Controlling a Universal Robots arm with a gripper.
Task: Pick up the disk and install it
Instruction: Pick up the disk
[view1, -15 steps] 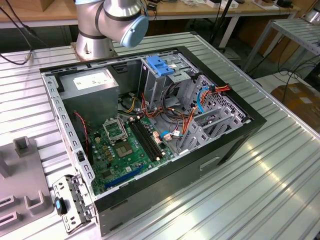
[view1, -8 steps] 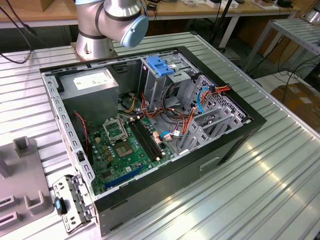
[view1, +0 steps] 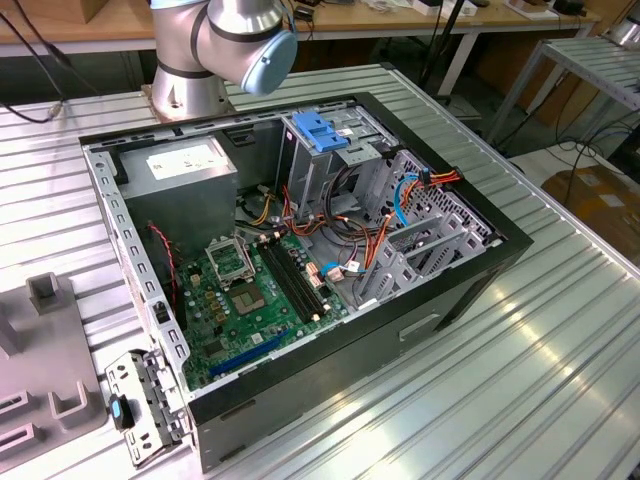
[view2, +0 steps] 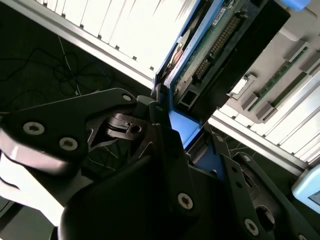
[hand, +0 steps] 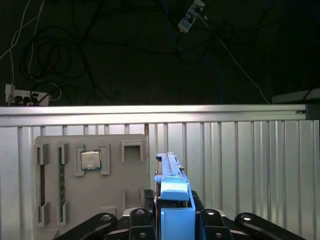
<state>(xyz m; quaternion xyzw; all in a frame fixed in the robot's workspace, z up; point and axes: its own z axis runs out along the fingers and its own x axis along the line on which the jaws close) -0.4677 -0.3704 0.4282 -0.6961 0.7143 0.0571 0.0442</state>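
The disk (hand: 172, 186) is pinched edge-on by the pincer (hand: 174, 220) over the ribbed surface (hand: 250, 165), so pickup is judged done, installation in the open case (view1: 450, 300) left

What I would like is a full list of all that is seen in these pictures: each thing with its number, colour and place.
computer case: one, black, open, on the table in the exterior view
motherboard: one, green, inside the case
power supply: one, grey, inside the case, far left corner in the exterior view
latch plate: one, pale blue, atop the drive cage
cables: several, orange, red and blue, inside the case
table: one, silver, slatted, under the case
fixture tray: one, grey, on the table, holding a processor chip
disk: one, dark grey with blue rails, held in the gripper
arm: one, silver and pale blue, beyond the case
gripper: one, black, shut on the disk
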